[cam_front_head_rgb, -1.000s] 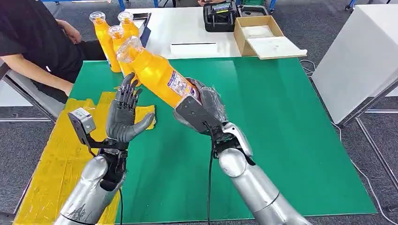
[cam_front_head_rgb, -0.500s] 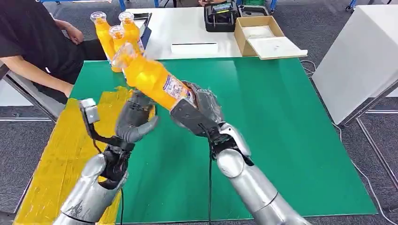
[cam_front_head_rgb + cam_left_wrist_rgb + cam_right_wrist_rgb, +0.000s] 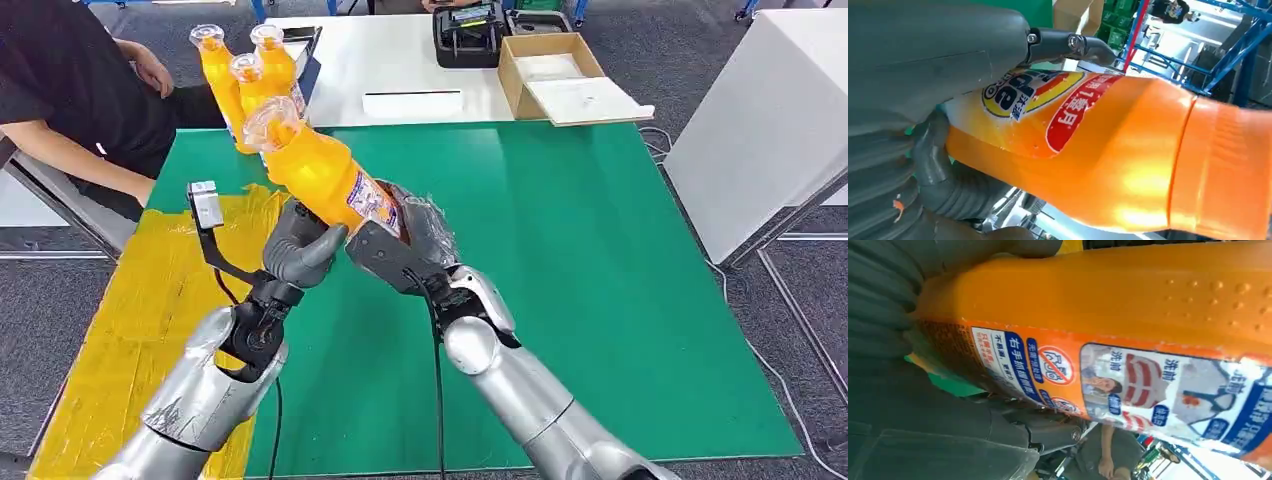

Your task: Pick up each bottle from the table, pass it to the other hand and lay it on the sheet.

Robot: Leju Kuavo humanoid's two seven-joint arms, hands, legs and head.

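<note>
Handover | right hand (image 3: 405, 245) grips bottle (image 3: 320, 170) base, tilted | left hand (image 3: 300, 245) open at mid-body | bottle likely rigid, smooth, slippery, heavy; hold below label

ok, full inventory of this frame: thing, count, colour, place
held bottle: 1, orange with clear cap, tilted in the air over the green mat, between both hands
standing bottles: 3, orange, far left corner of the mat
green mat: 1, covers most of the table
yellow sheet: 1, crinkled, along the mat's left side
cardboard box: 1, brown, white sheets inside, on the white table beyond
black device: 1, beside the box
white slab: 1, at the mat's far edge
person: 1, black top, seated far left
right hand: grips the bottle's base
left hand: open at the bottle's middle
</note>
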